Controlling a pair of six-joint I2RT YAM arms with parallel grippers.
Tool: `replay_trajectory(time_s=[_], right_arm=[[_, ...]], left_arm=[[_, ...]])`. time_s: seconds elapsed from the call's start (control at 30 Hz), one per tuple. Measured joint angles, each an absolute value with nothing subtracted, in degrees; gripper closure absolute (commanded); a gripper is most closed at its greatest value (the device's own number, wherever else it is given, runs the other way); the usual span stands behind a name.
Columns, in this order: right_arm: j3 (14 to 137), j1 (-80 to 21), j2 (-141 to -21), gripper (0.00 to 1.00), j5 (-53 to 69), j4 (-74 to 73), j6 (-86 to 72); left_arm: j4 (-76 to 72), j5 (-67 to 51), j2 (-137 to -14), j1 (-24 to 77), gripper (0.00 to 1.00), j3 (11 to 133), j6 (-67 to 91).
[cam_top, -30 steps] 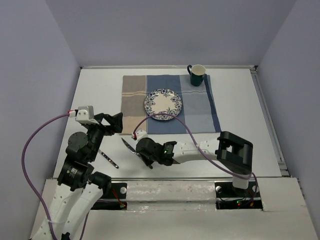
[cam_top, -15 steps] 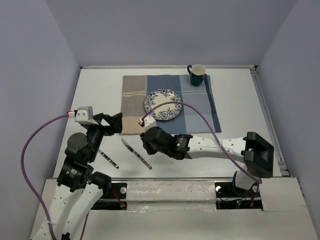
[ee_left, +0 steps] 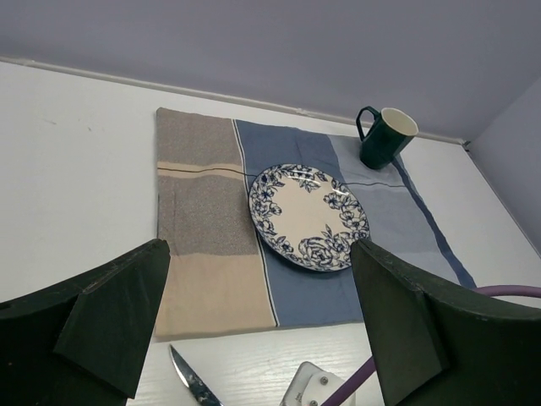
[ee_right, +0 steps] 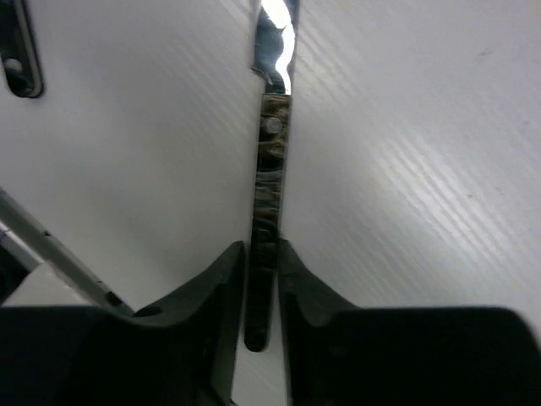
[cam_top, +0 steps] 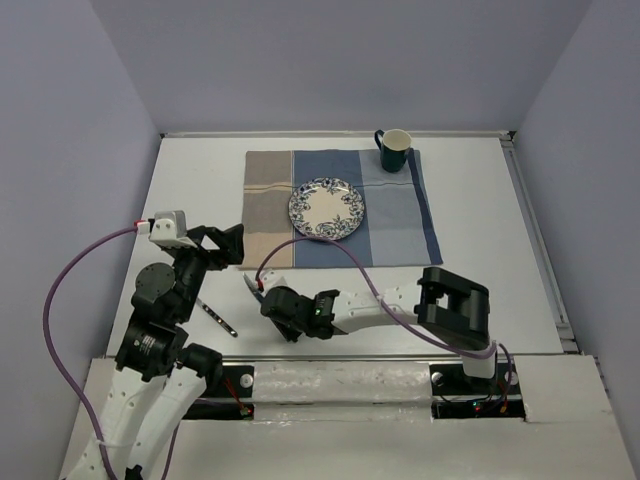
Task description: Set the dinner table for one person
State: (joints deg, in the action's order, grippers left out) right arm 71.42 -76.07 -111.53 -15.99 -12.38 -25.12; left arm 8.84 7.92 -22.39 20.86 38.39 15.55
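A knife with a mottled dark handle (ee_right: 270,161) lies on the white dinner table (cam_top: 480,270), in front of the striped placemat (cam_top: 400,215). My right gripper (ee_right: 262,254) is low over the table, its fingers (ee_right: 221,279) closing on both sides of the handle's end. From above, the right gripper (cam_top: 283,312) covers the handle and only the blade (cam_top: 250,286) shows. My left gripper (cam_top: 226,245) is open and empty, held above the table's left side; its wrist view shows the blade tip (ee_left: 191,381) below it.
A blue floral plate (cam_top: 327,208) sits on the placemat and a dark green mug (cam_top: 394,150) stands at its far right corner. A second utensil (cam_top: 216,318) lies on the table left of the knife. The right arm's purple cable (cam_top: 340,262) loops over the placemat's near edge.
My right gripper moved from the placemat's near edge back toward the front, came down over the knife handle and is closing on it. The left arm has not moved.
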Motion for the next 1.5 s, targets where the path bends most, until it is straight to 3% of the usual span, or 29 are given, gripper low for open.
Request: replay_trajectory(time_s=[0.03, 0.07, 0.33, 0.5, 0.73, 0.97, 1.5], right_arm=[[71.9, -76.2, -111.9, 0.95, -16.0, -12.5, -25.1], [72.4, -76.5, -112.3, 1.0, -16.8, -12.9, -25.3], [71.5, -77.6, -110.9, 1.0, -20.0, -14.0, -25.8], [65.4, -76.4, -98.4, 1.0, -23.6, -14.4, -25.7], [59.4, -56.2, -83.3, 1.0, -26.0, -9.9, -25.0], [61.6, -40.4, -90.7, 1.0, -26.4, -8.4, -20.3], [68.1, -30.0, -104.9, 1.0, -21.2, -8.0, -14.9]], left_arm=[[8.8, 7.8, -22.5, 20.9, 0.01, 38.4, 15.6], [8.8, 7.8, -22.6, 20.8, 0.01, 38.4, 15.6], [8.8, 7.6, -22.8, 20.8, 0.01, 38.4, 15.6], [8.8, 7.6, -22.7, 20.8, 0.01, 38.4, 15.6], [8.8, 7.2, -22.3, 20.8, 0.01, 38.4, 15.6], [8.7, 7.1, -22.2, 21.5, 0.01, 38.4, 15.6], [8.5, 6.9, -21.3, 22.5, 0.01, 38.4, 15.6]])
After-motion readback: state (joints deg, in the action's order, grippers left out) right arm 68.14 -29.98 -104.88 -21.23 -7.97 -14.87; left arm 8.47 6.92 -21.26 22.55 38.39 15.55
